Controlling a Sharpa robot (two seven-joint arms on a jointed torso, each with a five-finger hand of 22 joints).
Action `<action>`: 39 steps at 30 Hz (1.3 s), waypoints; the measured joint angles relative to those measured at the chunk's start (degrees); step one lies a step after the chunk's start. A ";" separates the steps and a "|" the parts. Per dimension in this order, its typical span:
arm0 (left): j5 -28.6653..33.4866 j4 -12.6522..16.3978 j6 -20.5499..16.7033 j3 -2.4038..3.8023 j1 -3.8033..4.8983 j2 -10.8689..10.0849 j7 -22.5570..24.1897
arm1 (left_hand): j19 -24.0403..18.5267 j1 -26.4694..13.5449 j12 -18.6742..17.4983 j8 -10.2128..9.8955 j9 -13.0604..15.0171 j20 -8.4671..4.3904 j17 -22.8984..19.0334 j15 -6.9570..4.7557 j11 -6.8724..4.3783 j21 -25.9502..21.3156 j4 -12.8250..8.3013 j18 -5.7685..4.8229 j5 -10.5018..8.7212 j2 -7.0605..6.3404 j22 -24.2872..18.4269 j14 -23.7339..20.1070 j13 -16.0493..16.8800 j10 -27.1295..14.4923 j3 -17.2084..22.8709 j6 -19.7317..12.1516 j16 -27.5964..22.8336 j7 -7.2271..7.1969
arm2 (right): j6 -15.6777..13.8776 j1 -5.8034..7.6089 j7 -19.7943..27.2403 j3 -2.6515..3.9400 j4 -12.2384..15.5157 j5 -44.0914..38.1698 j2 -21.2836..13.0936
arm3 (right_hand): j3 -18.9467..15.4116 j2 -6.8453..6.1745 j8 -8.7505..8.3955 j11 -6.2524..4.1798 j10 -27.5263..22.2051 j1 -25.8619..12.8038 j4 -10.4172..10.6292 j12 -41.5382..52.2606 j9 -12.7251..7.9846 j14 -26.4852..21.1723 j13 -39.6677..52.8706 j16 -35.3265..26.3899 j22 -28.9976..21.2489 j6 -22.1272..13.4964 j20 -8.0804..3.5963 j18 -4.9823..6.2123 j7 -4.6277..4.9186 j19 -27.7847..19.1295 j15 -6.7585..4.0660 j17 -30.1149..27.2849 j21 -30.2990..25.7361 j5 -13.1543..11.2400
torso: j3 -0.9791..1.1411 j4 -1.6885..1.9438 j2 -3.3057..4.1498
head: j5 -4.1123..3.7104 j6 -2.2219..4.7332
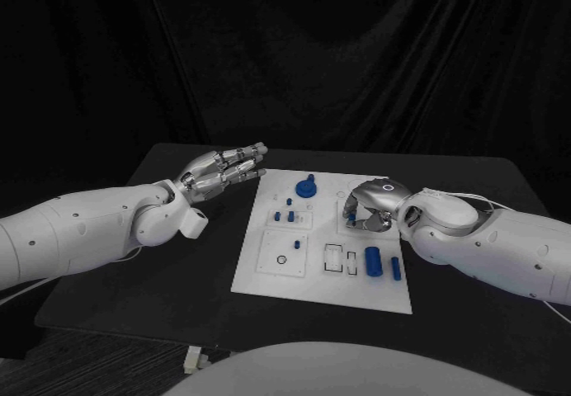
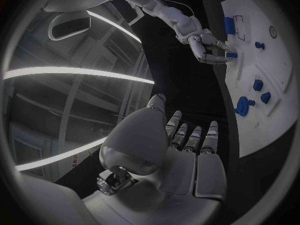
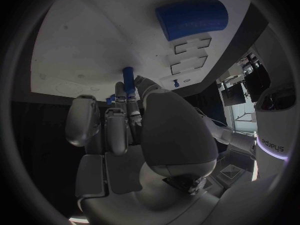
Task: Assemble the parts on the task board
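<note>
Your worktop (image 1: pixel 178 280) carries the task board (image 1: pixel 268 272) at centre. Judged from the board, assembly is partway: a large blue round part (image 1: pixel 306 189) stands at its 12 o'clock edge, small blue pegs (image 1: pixel 285 217) are seated just below it, and a blue cylinder (image 1: pixel 372 261) plus a slim blue pin (image 1: pixel 395 266) lie loose toward 4 o'clock — those, and the empty outlined slots (image 1: pixel 342 259) beside them, look still to do. The right robot hand (image 1: pixel 371 206) hangs over the board at 2 o'clock, pinching a small blue peg (image 3: pixel 128 77) at its fingertips — likely mid-insertion. The left robot hand (image 1: pixel 223 172) hovers off the board at 10 o'clock, fingers extended, holding nothing.
</note>
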 measured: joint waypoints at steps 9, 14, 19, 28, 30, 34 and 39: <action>0.00 0.00 0.13 0.00 -0.06 0.08 0.00 | 0.00 0.07 0.00 0.01 0.00 0.00 0.00 0.02 0.01 0.00 0.00 0.00 0.00 0.07 0.02 0.01 0.00 0.01 0.00 0.51 0.00 0.50 | 0.42 -0.01 0.06 0.00 0.07 0.01 -0.08 | 0.00 0.00 0.00 -0.01 0.80 0.00 0.00 -0.11 0.05 0.00 -0.04 0.00 0.00 0.00 0.00 0.00 0.00 0.00 0.00 0.00 0.00 0.88 | 0.00 0.00 -0.03 | 0.19 0.00; 0.00 0.02 0.16 0.00 -0.08 0.06 0.00 | 0.00 0.07 0.00 0.01 0.00 0.00 0.00 0.51 0.02 0.00 0.00 -0.01 0.00 0.07 0.02 0.51 0.00 0.01 0.00 0.51 0.01 0.50 | 0.68 -0.01 0.06 0.00 0.11 0.02 -0.16 | 0.16 -0.01 0.00 -0.01 0.81 0.00 -0.17 -0.53 0.18 -0.02 -0.07 0.00 0.00 0.00 0.01 0.00 0.00 0.00 0.03 0.00 0.00 0.89 | 0.00 -0.01 -0.03 | 0.26 0.00; 0.00 0.02 0.17 0.00 -0.10 0.06 0.00 | 0.00 0.07 0.01 0.01 0.00 0.01 0.00 0.53 0.28 0.00 0.00 -0.01 0.00 0.07 -0.02 0.51 0.00 0.29 0.00 0.51 0.01 0.50 | 0.73 -0.01 0.07 0.01 0.44 0.02 -0.42 | 1.29 -0.01 0.54 -0.14 2.57 0.01 -1.29 -0.53 0.89 -0.20 -0.16 0.00 0.00 0.55 0.01 0.00 0.53 -0.01 0.81 0.00 0.00 0.88 | 0.00 -0.01 -0.03 | 0.37 0.00; 0.00 0.02 0.17 0.00 -0.12 0.05 0.00 | -0.01 0.07 0.66 0.01 0.01 0.01 0.01 0.94 0.28 0.00 0.00 0.00 0.00 0.07 -0.02 0.91 0.00 0.29 0.00 0.94 0.48 0.91 | 0.04 0.07 0.45 0.02 1.82 0.02 -1.18 | 2.37 -1.00 1.50 -0.25 4.61 1.00 -2.37 -1.21 1.79 -0.17 -1.02 0.00 0.00 3.04 0.01 0.00 -0.15 0.00 0.77 0.00 0.00 0.86 | 0.00 -0.01 -0.03 | 0.62 0.00; 0.00 0.03 0.17 0.00 -0.12 0.02 0.00 | -0.01 0.07 0.66 0.01 0.01 0.01 0.01 0.94 0.28 0.00 0.00 -0.01 0.00 0.07 -0.02 0.91 0.00 0.29 0.00 0.94 0.48 0.91 | -0.21 0.23 0.57 0.01 2.16 0.02 -1.37 | 2.37 -1.00 1.77 -0.14 5.02 1.00 -2.37 -1.21 2.06 0.40 -1.13 0.00 0.00 3.61 0.01 -0.01 -0.11 0.00 0.18 0.00 0.00 0.86 | -0.01 -0.01 -0.03 | 0.65 0.00; 0.00 0.04 0.17 0.00 -0.13 0.02 0.00 | -0.01 0.07 0.66 0.01 0.01 0.02 0.01 0.95 0.28 0.00 0.00 0.00 0.00 0.07 -0.02 0.92 0.00 0.29 0.00 0.94 0.48 0.92 | -0.81 1.18 0.77 -0.03 3.25 0.02 -1.95 | 2.37 -1.00 1.96 -0.34 5.45 1.00 -2.38 -1.23 2.10 0.40 -1.40 0.00 0.00 3.83 0.00 0.00 -0.29 0.00 0.17 0.00 0.00 0.85 | -0.01 -0.01 -0.04 | 0.75 0.00; 0.00 0.05 0.17 0.00 -0.14 0.10 0.00 | -0.01 0.07 0.66 0.01 0.01 0.02 0.01 0.99 0.29 0.00 0.00 0.00 0.00 0.07 -0.02 0.88 0.00 0.29 0.00 0.95 0.49 0.92 | -1.67 3.06 0.84 -0.01 5.04 0.03 -2.85 | 2.37 -1.00 2.00 -0.49 5.87 1.00 -2.38 -1.87 2.11 0.01 -1.44 0.00 0.00 4.09 0.00 0.00 -0.40 0.00 -0.21 0.00 0.01 0.84 | -0.01 -0.01 -0.07 | 1.05 0.00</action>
